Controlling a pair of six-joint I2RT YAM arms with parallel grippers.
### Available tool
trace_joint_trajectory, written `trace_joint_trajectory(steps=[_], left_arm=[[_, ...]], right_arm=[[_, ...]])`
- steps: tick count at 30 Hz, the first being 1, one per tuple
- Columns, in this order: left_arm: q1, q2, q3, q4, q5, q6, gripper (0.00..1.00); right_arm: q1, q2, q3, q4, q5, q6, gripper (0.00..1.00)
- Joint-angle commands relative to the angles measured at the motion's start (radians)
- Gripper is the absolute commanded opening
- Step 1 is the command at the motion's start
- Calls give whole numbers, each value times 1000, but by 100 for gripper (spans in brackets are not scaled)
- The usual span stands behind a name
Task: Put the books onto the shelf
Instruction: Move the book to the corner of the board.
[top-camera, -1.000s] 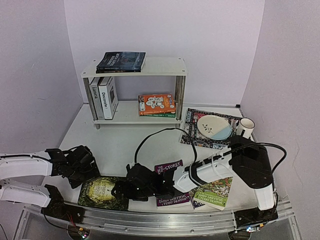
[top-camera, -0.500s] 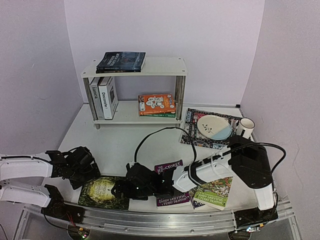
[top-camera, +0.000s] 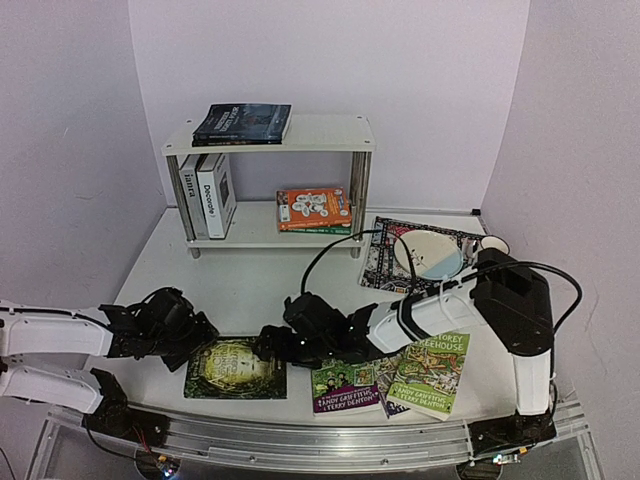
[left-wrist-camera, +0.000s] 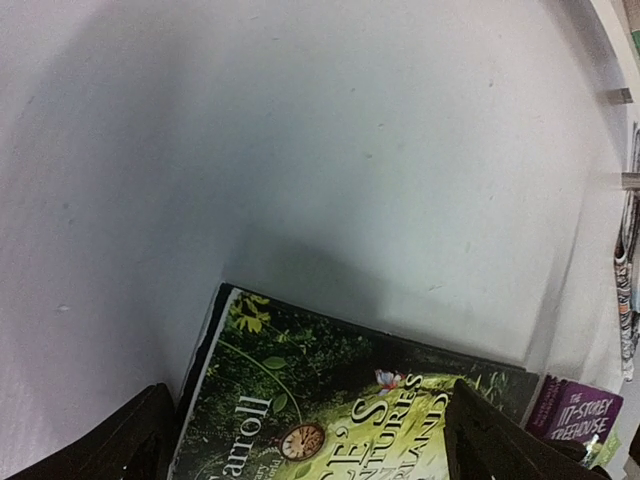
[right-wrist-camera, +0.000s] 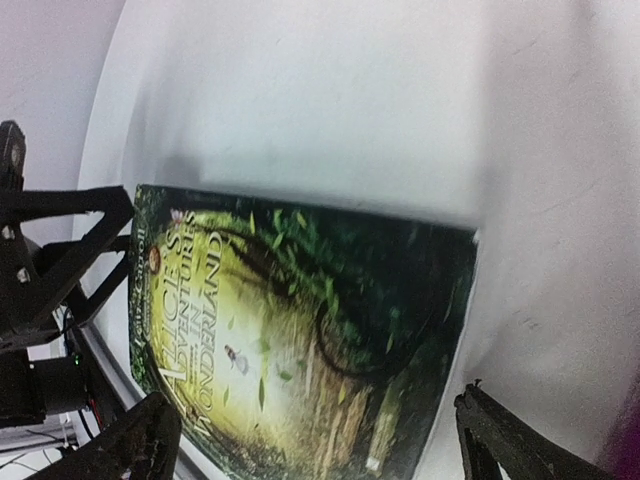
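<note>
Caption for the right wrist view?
Open right tool over the green Alice book flat on the table, left tool beside it.

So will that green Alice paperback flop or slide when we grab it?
Probably slides: the green paperback lies flat on the smooth white table. It looks thin, so likely light and may bend if lifted by one edge.

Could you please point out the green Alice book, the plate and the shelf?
green Alice book (top-camera: 235, 370), top external view, middle of its cover.
plate (top-camera: 422, 246), top external view, white inner face.
shelf (top-camera: 325, 132), top external view, bare top board.
</note>
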Motion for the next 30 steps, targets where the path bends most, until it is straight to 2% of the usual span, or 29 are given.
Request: trace_joint_trajectory(steps=[1,6,10,15,19,25,30], left_arm=[[11,110,46,205,10,-6,95],[40,296,168,270,37,66,95],[46,358,225,243,28,92,95],[46,316,210,217,7,153,97],[45,268,221,147,-14,249,100],[49,235,290,0,59,404,100],[49,174,267,-33,120,481,100]], right_arm=[[-82,-85,-20,1,-9,-51,96],[-155,-63,49,-56,-71,-86,96],[-169,-86,80,-126,-52,-100,96],[-162,-143,93,-280,-29,-46,96],[-96,-191,54,-335,38,32,97],[27,-222,27,-399,152,166,97],[90,-208,-3,-399,193,242,97]])
